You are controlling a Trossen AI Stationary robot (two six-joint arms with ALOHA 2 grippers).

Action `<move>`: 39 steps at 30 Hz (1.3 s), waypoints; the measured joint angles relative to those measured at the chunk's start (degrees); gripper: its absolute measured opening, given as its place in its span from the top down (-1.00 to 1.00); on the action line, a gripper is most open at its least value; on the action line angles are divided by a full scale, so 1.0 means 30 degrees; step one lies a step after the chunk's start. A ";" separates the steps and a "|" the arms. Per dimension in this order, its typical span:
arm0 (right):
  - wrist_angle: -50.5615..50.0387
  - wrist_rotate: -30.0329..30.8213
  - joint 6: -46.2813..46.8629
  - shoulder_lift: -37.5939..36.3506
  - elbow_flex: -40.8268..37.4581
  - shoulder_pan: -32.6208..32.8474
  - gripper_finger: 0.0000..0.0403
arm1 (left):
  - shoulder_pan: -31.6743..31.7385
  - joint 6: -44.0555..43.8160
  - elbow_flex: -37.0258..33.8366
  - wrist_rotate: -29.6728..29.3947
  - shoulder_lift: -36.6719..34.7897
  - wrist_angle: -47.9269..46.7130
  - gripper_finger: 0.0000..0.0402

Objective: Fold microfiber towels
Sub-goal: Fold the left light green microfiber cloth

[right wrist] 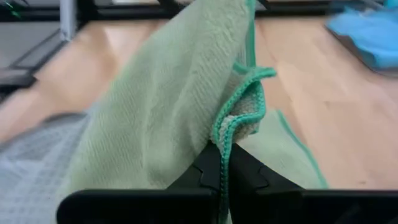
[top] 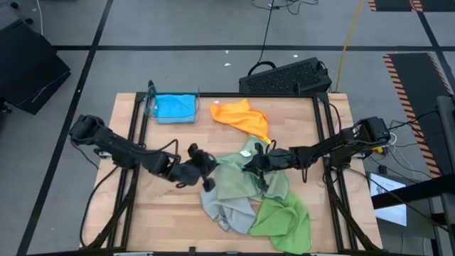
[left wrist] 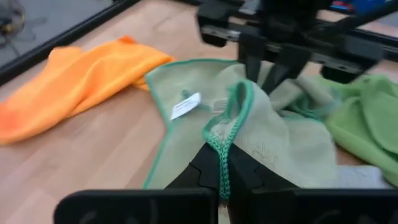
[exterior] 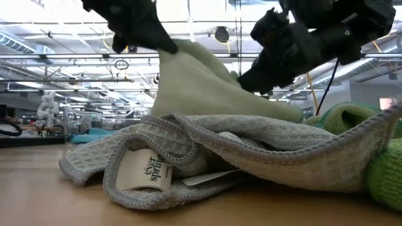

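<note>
Hands clamp opposite edges of one sage green towel (top: 234,178), lifted above the pile.
Left hand (top: 207,171) and right hand (top: 254,162) should separate evenly, tensioning it flat before lowering onto the pile.

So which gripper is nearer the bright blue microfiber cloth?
Left. The left gripper sits just below and right of the bright blue microfiber cloth; the right gripper is farther right.

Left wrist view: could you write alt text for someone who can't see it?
The left gripper pinches the green-stitched edge of a pale sage towel over a wooden table. The right gripper grips the same towel farther off; an orange towel lies beside it.
</note>
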State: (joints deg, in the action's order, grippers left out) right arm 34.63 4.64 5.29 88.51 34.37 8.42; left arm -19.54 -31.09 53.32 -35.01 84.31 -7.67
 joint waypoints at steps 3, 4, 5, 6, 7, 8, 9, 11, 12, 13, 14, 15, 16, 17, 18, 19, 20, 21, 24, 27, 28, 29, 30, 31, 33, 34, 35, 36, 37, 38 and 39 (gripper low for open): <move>-0.0362 -0.0041 -0.0056 -0.0007 0.0004 -0.0280 0.99 | 0.0926 -0.0060 0.0007 0.0958 0.0764 0.0366 0.97; -0.0473 -0.0046 -0.0101 -0.0006 0.0005 -0.0372 0.99 | 0.1181 0.0026 0.0000 0.1371 0.1125 0.0353 0.98; -0.0523 -0.0049 -0.0147 0.0000 0.0000 -0.0475 0.99 | 0.1437 0.0144 0.0000 0.1842 0.1574 0.0701 0.98; -0.0530 -0.0062 -0.0148 0.0000 0.0000 -0.0589 0.99 | 0.1691 0.0206 0.0010 0.2357 0.2047 0.1238 0.97; -0.0544 -0.0056 -0.0148 0.0000 0.0000 -0.0688 0.99 | 0.1867 0.0347 0.0019 0.2656 0.2448 0.1432 0.96; -0.0582 -0.0056 -0.0137 -0.0007 0.0000 -0.0774 0.99 | 0.1956 0.0482 -0.0009 0.2810 0.2735 0.1364 0.95; -0.0784 -0.0049 -0.0072 -0.0007 0.0007 -0.0858 0.99 | 0.2066 0.0683 -0.0036 0.2860 0.2996 0.1525 0.94; -0.1423 -0.0034 0.0067 -0.0007 0.0003 -0.1070 0.99 | 0.2320 0.1081 0.0015 0.3020 0.3436 0.2191 0.93; -0.1635 -0.0005 0.0242 0.0000 0.0000 -0.1171 0.99 | 0.2415 0.1255 0.0014 0.3053 0.3463 0.2130 0.94; -0.1793 -0.0008 0.0419 0.0000 0.0003 -0.1280 0.99 | 0.2552 0.1419 -0.0007 0.3149 0.3471 0.2031 0.95; -0.1962 0.0017 0.0558 -0.0002 0.0007 -0.1346 0.99 | 0.2729 0.1506 -0.0007 0.3163 0.3567 0.2161 0.97; -0.2133 0.0024 0.0693 -0.0007 0.0001 -0.1428 0.99 | 0.2890 0.1564 0.0028 0.3170 0.3671 0.2347 0.98; -0.2205 0.0032 0.0821 0.0000 0.0000 -0.1480 0.99 | 0.3009 0.1657 0.0026 0.3170 0.3742 0.2287 0.98; -0.2212 0.0024 0.0884 0.0000 0.0000 -0.1547 0.99 | 0.3123 0.1724 -0.0008 0.3202 0.3766 0.2141 0.97; -0.2191 0.0037 0.0943 0.0000 0.0006 -0.1611 0.99 | 0.3238 0.1761 -0.0022 0.3208 0.3773 0.2110 0.96; -0.2209 0.0078 0.0961 0.0000 0.0002 -0.1707 0.99 | 0.3350 0.1756 -0.0005 0.3223 0.3851 0.2172 0.94; -0.2312 0.0220 0.0987 0.0000 0.0005 -0.1793 0.99 | 0.3472 0.1705 0.0031 0.3292 0.3984 0.2171 0.92; -0.2425 0.0459 0.0996 0.0000 0.0005 -0.1863 0.99 | 0.3539 0.1689 0.0034 0.3498 0.4080 0.2011 0.91; -0.2583 0.0454 0.0967 0.0000 0.0007 -0.2049 0.96 | 0.3700 0.1469 -0.0018 0.3886 0.4373 0.1588 0.90; -0.2915 0.0492 0.0997 0.0007 0.0000 -0.2099 0.85 | 0.3763 0.1115 -0.0013 0.4083 0.4544 0.1314 0.93; -0.2974 0.0495 0.0996 0.0007 0.0000 -0.2145 0.81 | 0.3770 0.1105 -0.0022 0.4093 0.4620 0.1393 0.94; -0.3062 0.0508 0.1003 0.0007 0.0000 -0.2195 0.76 | 0.3763 0.1100 0.0002 0.4088 0.4798 0.1720 0.95; -0.3150 0.0531 0.1003 0.0007 0.0000 -0.2247 0.71 | 0.3756 0.1100 0.0043 0.4088 0.4909 0.1856 0.95; -0.3223 0.0618 0.1010 0.0007 0.0000 -0.2306 0.65 | 0.3756 0.1107 0.0010 0.4088 0.4956 0.1644 0.94; -0.3250 0.1524 0.1135 0.0007 0.0000 -0.2354 0.53 | 0.3791 0.1058 -0.0044 0.4074 0.4956 0.1598 0.88; -0.3247 0.2121 0.1086 0.0007 0.0000 -0.2392 0.47 | 0.3842 0.0935 0.0003 0.4074 0.4996 0.1672 0.83; -0.3232 0.2543 0.0961 0.0007 0.0000 -0.2447 0.40 | 0.3880 0.0798 0.0015 0.4071 0.5007 0.1661 0.77; -0.3212 0.2853 0.0804 -0.0002 0.0000 -0.2543 0.34 | 0.3898 0.0739 0.0009 0.4066 0.5015 0.1576 0.71; -0.3293 0.2950 0.0672 -0.0110 0.0000 -0.2623 0.28 | 0.3916 0.0748 0.0007 0.4056 0.4987 0.1455 0.65; -0.3532 0.2916 0.0536 -0.0325 0.0000 -0.2712 0.23 | 0.3929 0.0757 0.0007 0.4006 0.4908 0.1388 0.59; -0.3562 0.2756 0.0451 -0.0455 0.0000 -0.2771 0.18 | 0.3934 0.0757 0.0007 0.4001 0.4773 0.1390 0.54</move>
State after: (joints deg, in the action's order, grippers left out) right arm 23.94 12.91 6.64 87.14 34.37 0.11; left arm -7.74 -28.82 53.34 -23.00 98.63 -3.51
